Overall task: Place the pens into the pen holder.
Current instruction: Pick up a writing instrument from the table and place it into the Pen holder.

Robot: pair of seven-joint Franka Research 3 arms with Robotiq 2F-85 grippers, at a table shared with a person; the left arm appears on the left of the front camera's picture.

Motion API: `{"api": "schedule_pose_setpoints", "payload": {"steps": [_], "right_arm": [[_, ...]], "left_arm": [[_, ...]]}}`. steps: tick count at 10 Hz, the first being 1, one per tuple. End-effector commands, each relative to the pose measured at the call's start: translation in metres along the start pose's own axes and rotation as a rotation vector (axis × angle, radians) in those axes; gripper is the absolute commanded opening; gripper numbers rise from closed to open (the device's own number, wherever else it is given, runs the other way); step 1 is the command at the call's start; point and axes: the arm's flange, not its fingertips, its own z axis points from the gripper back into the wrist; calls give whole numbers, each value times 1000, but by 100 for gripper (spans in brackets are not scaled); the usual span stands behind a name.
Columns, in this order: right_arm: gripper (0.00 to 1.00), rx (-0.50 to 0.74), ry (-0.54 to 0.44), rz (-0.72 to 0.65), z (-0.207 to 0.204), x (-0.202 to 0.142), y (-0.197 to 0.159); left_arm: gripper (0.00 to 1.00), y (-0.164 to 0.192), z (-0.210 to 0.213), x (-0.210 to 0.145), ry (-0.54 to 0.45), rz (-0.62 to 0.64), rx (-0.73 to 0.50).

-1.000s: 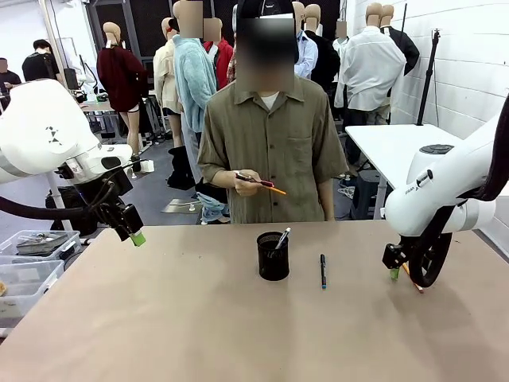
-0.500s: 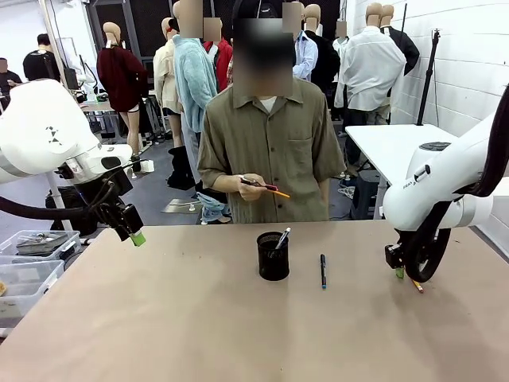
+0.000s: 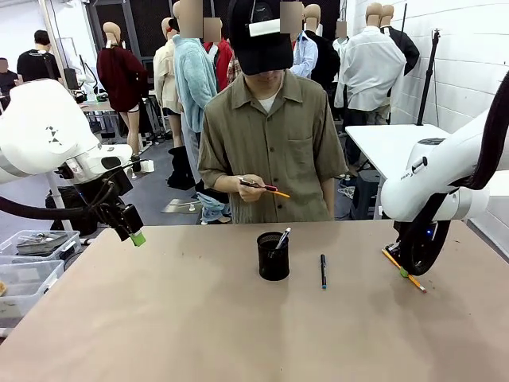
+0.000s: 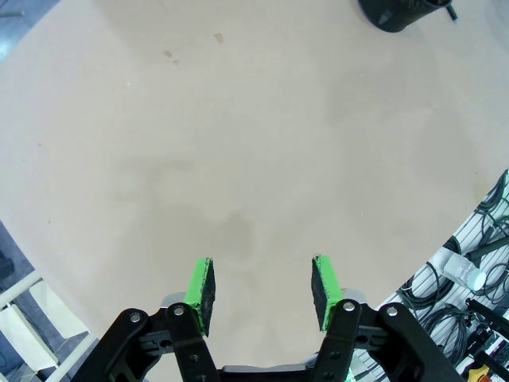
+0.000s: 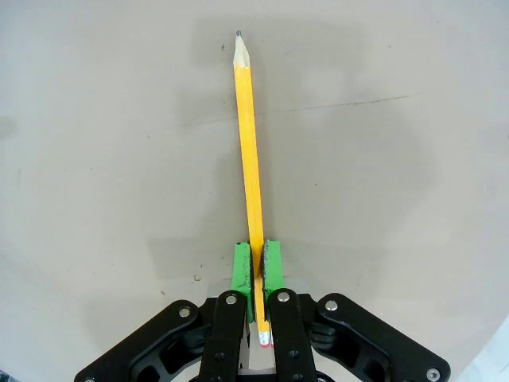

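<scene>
The black mesh pen holder (image 3: 273, 256) stands mid-table with a silvery pen (image 3: 281, 238) leaning in it. A dark pen (image 3: 323, 270) lies on the table just right of it. At the table's right edge my right gripper (image 3: 402, 271) is shut on an orange pencil (image 3: 404, 270); the right wrist view shows the pencil (image 5: 248, 143) clamped near its eraser end between the green pads (image 5: 242, 269), its tip pointing away. My left gripper (image 3: 135, 236) hovers open at the far left, nothing between its fingers (image 4: 202, 286). The person holds several pens (image 3: 264, 188) in a hand.
Clear plastic bins (image 3: 32, 256) sit off the table's left edge. A white table (image 3: 398, 143) stands behind at the right. The pen holder (image 4: 402, 13) shows at the top of the left wrist view.
My right gripper has shut on the orange pencil. The left arm has not moved.
</scene>
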Motion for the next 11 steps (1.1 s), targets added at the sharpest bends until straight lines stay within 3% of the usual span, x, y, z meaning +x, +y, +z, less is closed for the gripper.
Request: {"api": "schedule_pose_setpoints", "payload": {"steps": [1, 4, 8, 11], "right_arm": [[0, 34, 12, 40, -1, -7, -5], [0, 183, -259, 324, 45, -36, 13], [0, 404, -556, 708, 64, -44, 38], [0, 592, -667, 940, 65, -43, 49]], "left_arm": [[64, 0, 1, 0, 3, -2, 7], [64, 0, 1, 0, 3, -2, 7], [64, 0, 1, 0, 3, -2, 7], [64, 0, 1, 0, 3, -2, 7]]}}
